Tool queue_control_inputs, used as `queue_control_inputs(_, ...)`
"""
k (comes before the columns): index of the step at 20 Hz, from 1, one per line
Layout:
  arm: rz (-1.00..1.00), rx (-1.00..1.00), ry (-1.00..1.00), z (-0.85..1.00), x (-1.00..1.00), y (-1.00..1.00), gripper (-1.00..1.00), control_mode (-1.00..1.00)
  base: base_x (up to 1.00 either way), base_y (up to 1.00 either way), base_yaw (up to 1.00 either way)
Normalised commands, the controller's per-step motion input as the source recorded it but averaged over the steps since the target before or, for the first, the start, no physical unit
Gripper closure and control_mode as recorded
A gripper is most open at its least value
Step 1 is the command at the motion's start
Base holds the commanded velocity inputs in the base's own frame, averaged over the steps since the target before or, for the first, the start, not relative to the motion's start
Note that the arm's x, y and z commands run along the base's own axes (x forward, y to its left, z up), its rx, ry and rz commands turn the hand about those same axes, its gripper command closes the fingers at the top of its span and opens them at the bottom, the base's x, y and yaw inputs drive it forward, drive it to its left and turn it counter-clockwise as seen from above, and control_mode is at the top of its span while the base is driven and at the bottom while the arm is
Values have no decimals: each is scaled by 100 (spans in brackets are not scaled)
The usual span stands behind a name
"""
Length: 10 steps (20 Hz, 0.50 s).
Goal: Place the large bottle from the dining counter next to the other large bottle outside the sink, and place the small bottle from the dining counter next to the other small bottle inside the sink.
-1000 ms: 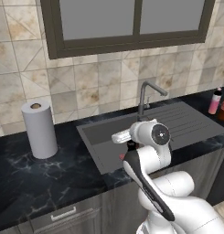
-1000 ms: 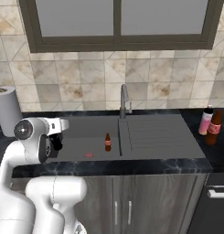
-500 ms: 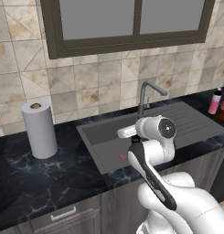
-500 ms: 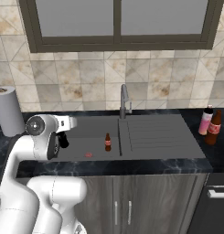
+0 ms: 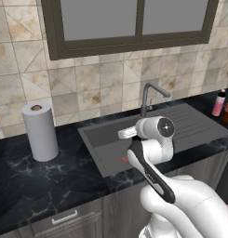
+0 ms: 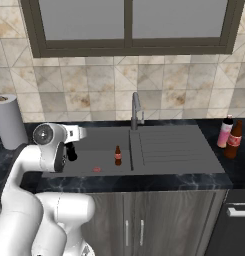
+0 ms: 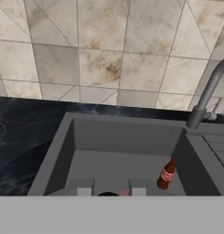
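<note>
— So where is the gripper (image 7: 111, 189)?

— Over the near edge of the sink (image 7: 63, 151), fingers drawn close on something small and dark.

— The small bottle (image 7: 166, 174)?

— One stands upright in the basin, ahead and right of the hand, by the wall below the faucet (image 7: 205, 96).

— The large ones?

— Brown bottle (image 6: 234, 140) just beside the pink bottle (image 6: 224, 131), far right, outside the sink.

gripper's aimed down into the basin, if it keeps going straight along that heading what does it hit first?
Most likely the back wall of the basin, beyond the red drain spot between the fingertips of the gripper. The small bottle stands off to one side. Depth is unclear.
</note>
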Motion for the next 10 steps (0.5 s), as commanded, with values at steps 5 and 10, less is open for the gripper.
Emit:
queue_control_inputs(5,0,0,-5,-27,9,-1,100,-100,0,0,0)
queue_control_inputs(10,0,0,-11,-35,8,-7,100,-100,0,0,0)
